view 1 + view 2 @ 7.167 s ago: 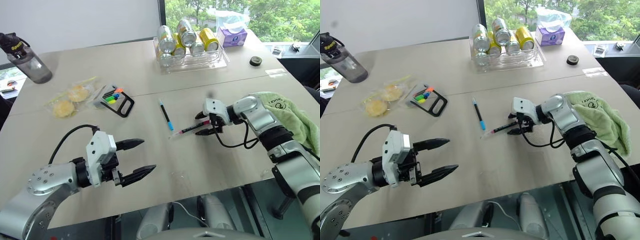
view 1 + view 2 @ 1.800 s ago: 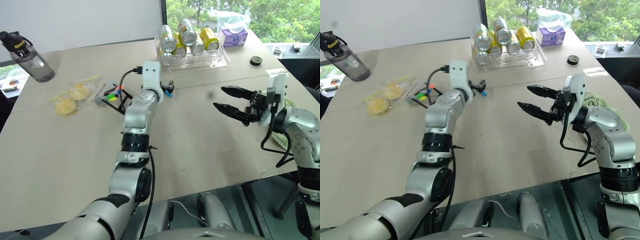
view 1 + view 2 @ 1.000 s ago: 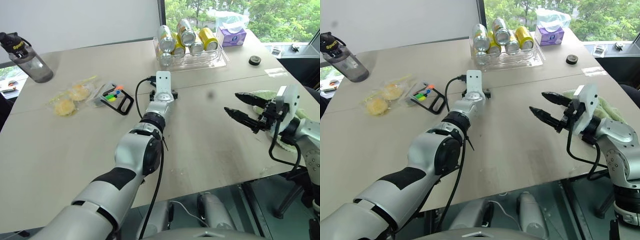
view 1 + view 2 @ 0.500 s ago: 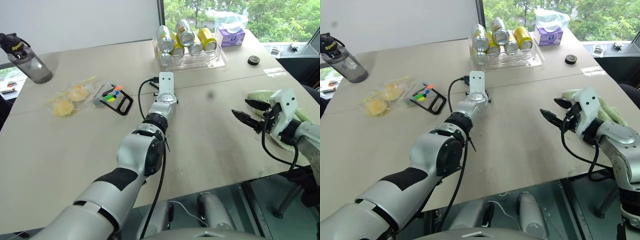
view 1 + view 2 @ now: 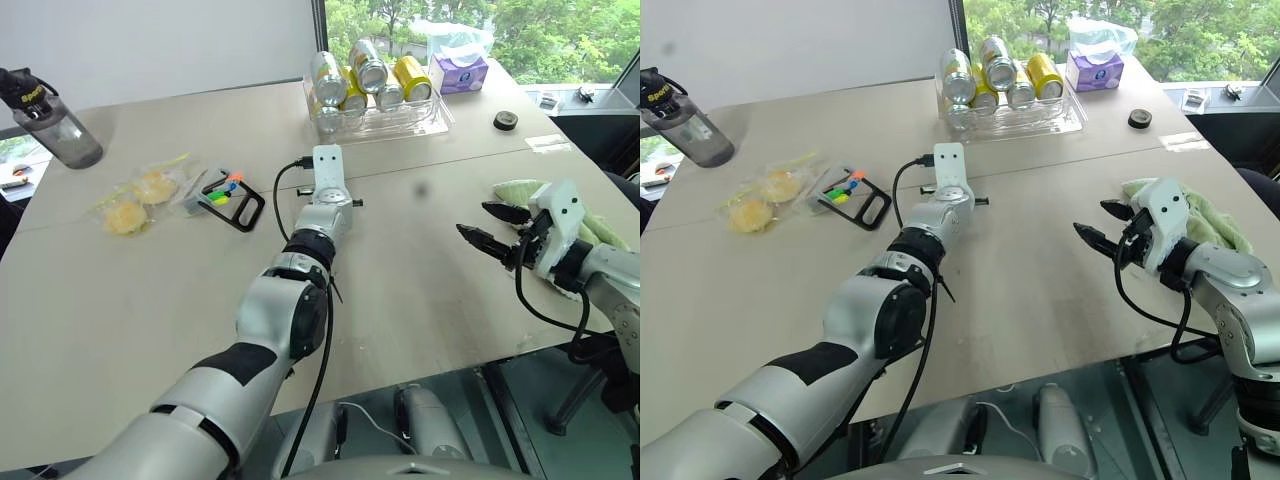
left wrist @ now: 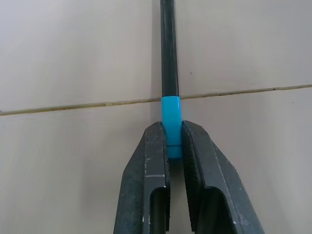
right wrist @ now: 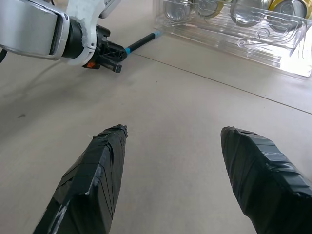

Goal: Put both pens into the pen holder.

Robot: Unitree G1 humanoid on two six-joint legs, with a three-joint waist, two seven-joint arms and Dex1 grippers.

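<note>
left end effector [image 6: 174,146]: pressed together on the black pen [image 6: 169,58], pinching it at its light-blue end; pen lies flat on the worktop [image 5: 150,290], running straight ahead past the fingertips and across a seam in the surface
left arm: stretched forward over the middle of the worktop, wrist just short of the can tray
black pen, right wrist view: dark shaft with a blue tip [image 7: 141,41] sticks out past the left end effector toward the clear tray
right end effector [image 5: 490,228]: spread wide, nothing between the fingers [image 7: 92,180]; hovers above the worktop at the right side, pointing toward the left arm
second pen: can't tell where it is
pen holder [image 5: 226,195]: on the worktop left of the left wrist, well apart from it; grey-clear box with black loop frame, orange, green and blue marker tips showing
clear tray [image 5: 385,118]: beyond the left end effector, holds drink cans [image 5: 368,72], silver and yellow
green cloth [image 5: 590,225]: right edge of worktop, just behind the right end effector
snack bag [image 5: 135,200]: clear bag with yellow pieces, beside the pen holder on its left
water bottle [image 5: 45,115]: dark, far left corner, upright
tissue pack [image 5: 462,70]: purple, behind the tray near the window
tape roll [image 5: 505,121]: small dark ring, right of the tray
</note>
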